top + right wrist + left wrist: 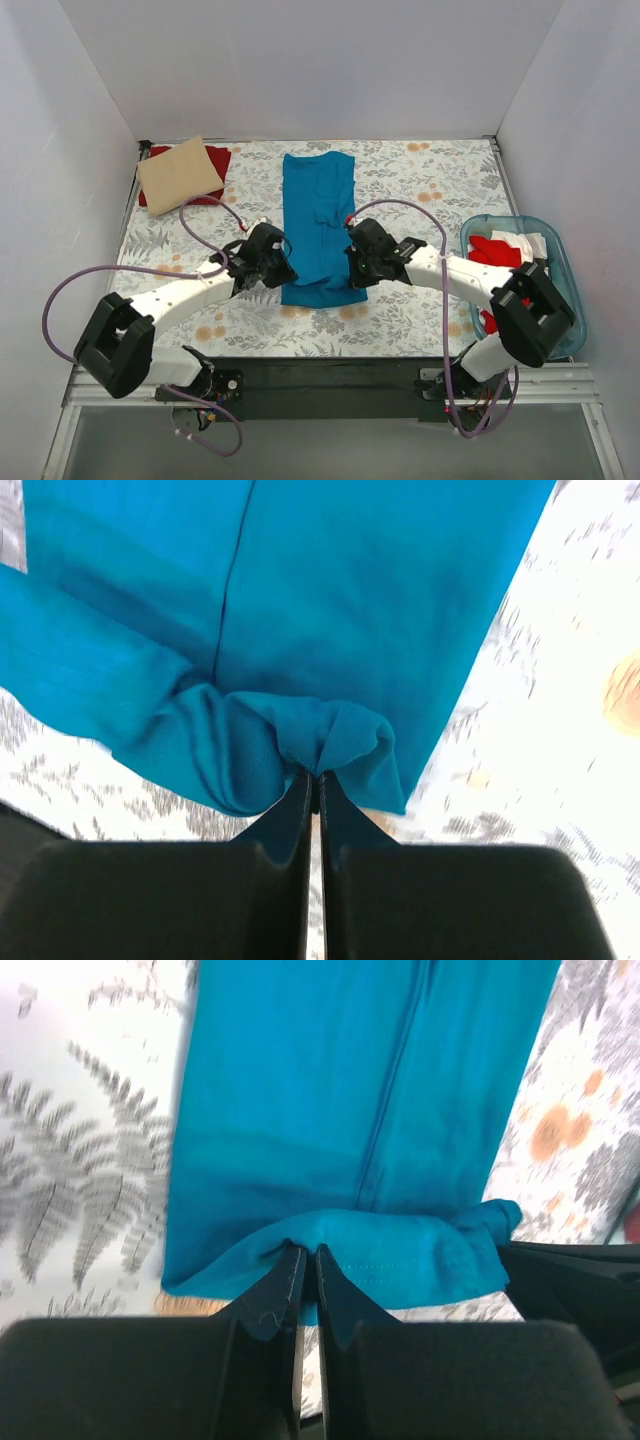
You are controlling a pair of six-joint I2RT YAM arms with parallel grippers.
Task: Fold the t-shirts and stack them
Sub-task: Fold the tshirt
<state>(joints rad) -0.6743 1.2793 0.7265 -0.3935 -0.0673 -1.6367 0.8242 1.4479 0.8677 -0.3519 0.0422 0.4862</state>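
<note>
Top external view gives you the teal-blue t-shirt (318,225) lying as a long, narrow strip down the middle of the floral-patterned table (420,180), its far end toward the back wall and its near end between your two arms. Your left end effector (283,275) sits at the near left corner of that strip and your right end effector (352,268) at the near right edge, the two facing each other across the cloth. Left wrist view shows you its fingers pressed together, with the near hem bunched into a roll and caught at their tips. Right wrist view shows you much the same on its side: fingers closed tight, a fold of teal cloth pinched between the tips. At the far left corner of the table you have the tan-beige t-shirt (180,172) folded into a square, lying on top of a red t-shirt (218,158) whose edges stick out beneath it. To the right, at the table's edge, a clear blue-tinted tub (560,250) holds more red t-shirts (487,250) beside something white (527,243).
</note>
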